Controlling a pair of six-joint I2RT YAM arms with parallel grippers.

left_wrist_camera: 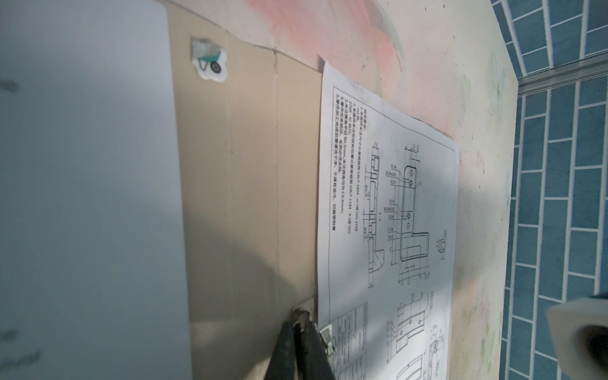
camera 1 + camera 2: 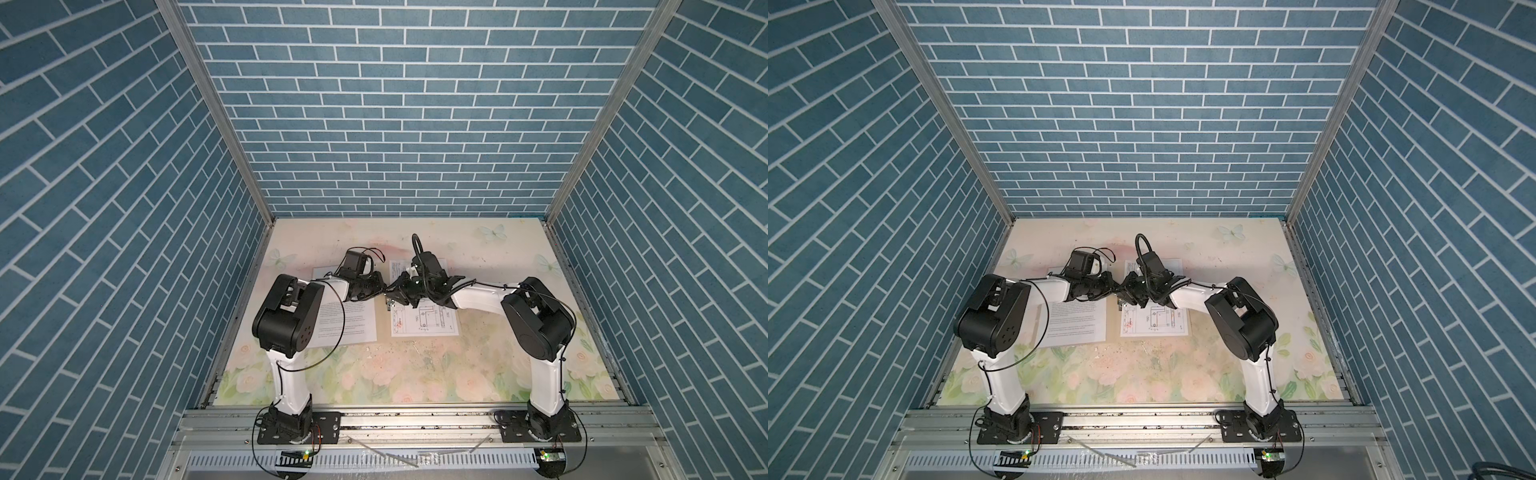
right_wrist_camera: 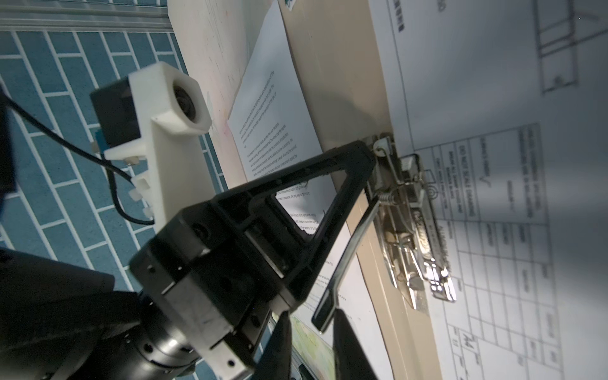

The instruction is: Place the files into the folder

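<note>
Now, shut and empty, my left tool (image 1: 301,314) steadies the beige card folder's (image 1: 250,181) silver clip (image 3: 411,210); my slightly parted right tool (image 3: 312,317) should lower its silver lever (image 3: 348,243).

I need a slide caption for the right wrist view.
Left gripper, jaws shut, at the metal clip of the tan folder, between text sheet and drawing sheet.

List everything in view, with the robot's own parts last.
folder: one, beige, open on the table
text sheet: one, white, folder's left side
drawing sheet: one, white, folder's right side
metal clip: one, silver with silver lever, drawing sheet's inner edge
sticker: one, white with green wheelbarrow, folder's bare strip
table: one, pastel floral
walls: three, blue brick
arms: two, white and black, meeting over the folder
left end effector: black, shut, at the clip
right end effector: black, open, at the lever's end
</note>
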